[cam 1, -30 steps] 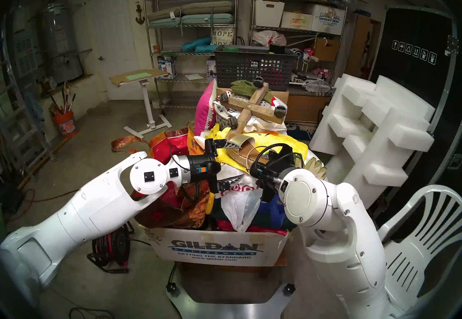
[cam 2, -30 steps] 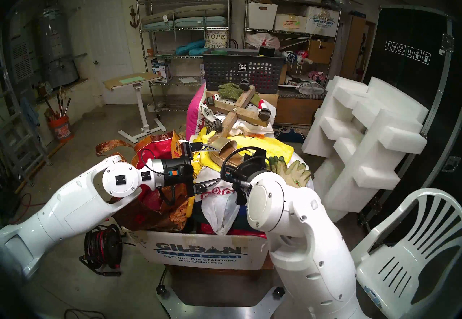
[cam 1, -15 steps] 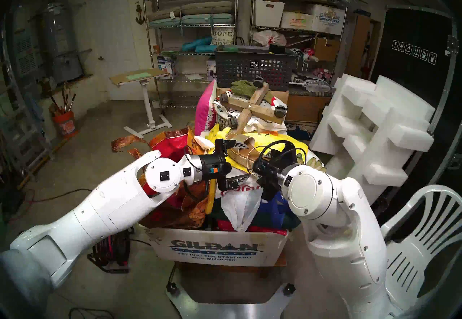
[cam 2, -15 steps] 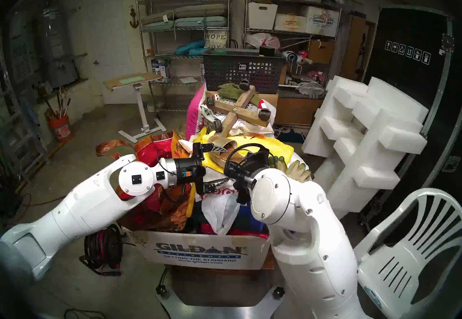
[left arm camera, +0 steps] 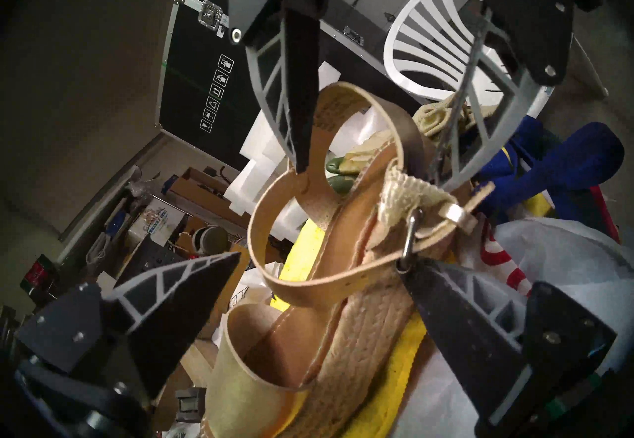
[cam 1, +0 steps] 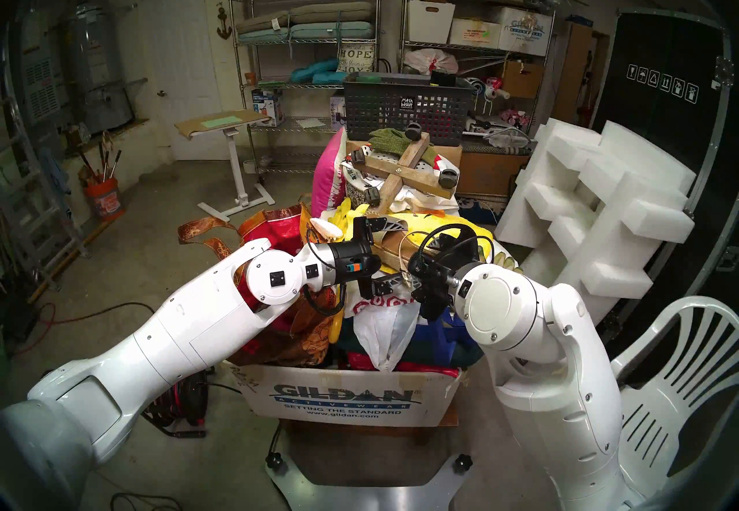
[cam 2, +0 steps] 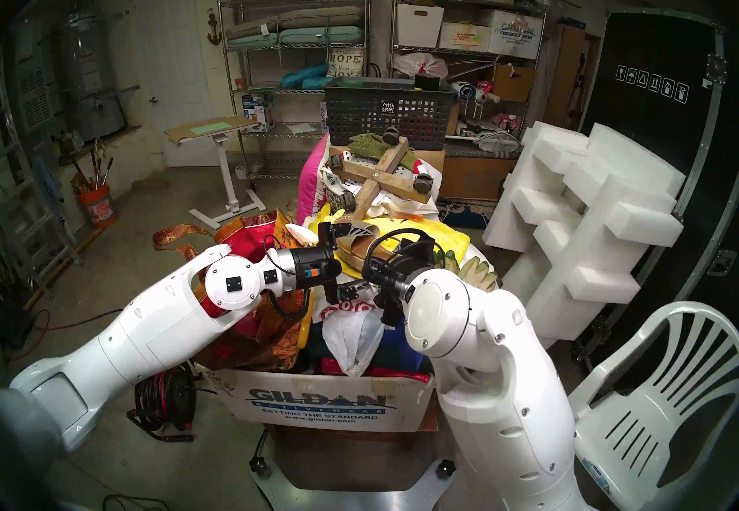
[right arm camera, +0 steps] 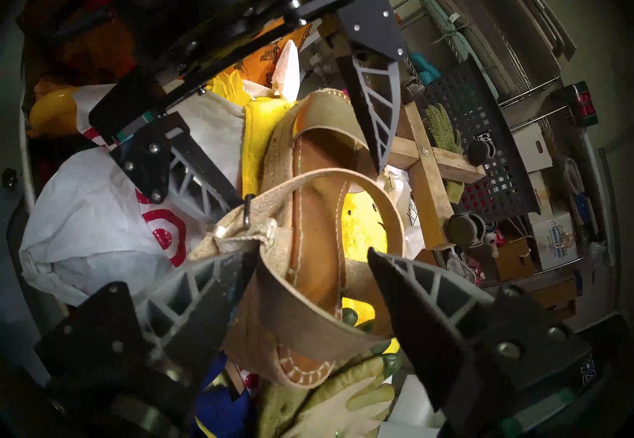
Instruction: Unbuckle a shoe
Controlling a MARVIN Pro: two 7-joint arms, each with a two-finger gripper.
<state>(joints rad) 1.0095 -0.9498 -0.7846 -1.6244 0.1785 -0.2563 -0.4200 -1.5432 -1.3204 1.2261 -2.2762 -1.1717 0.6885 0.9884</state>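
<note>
The shoe (cam 1: 394, 244) (cam 2: 360, 248), a jute-soled sandal, lies on yellow cloth atop a heaped box. My left gripper (cam 1: 400, 252) (left arm camera: 319, 262) is open and straddles it from the toe side. One left fingertip (left arm camera: 411, 281) sits right at the small metal buckle (left arm camera: 408, 238) (right arm camera: 247, 212). The thin strap still runs through the buckle. My right gripper (right arm camera: 312, 252) (left arm camera: 368, 175) is open at the heel end, with the heel strap (right arm camera: 308, 310) loose between its jaws. The left right-gripper fingertip (right arm camera: 240, 262) touches the strap end beside the buckle.
Tan gloves (cam 1: 506, 262) lie just right of the shoe. A wooden caster cross (cam 1: 404, 174) and a grey mesh basket (cam 1: 404, 110) stand behind it. A white plastic bag (cam 1: 384, 322) lies in front. Foam blocks (cam 1: 600, 198) and a white chair (cam 1: 680, 378) stand on the right.
My left arm has pushed forward and right, so its open fingers now straddle the shoe. The right gripper has drawn slightly right at the heel and its jaws have widened.
</note>
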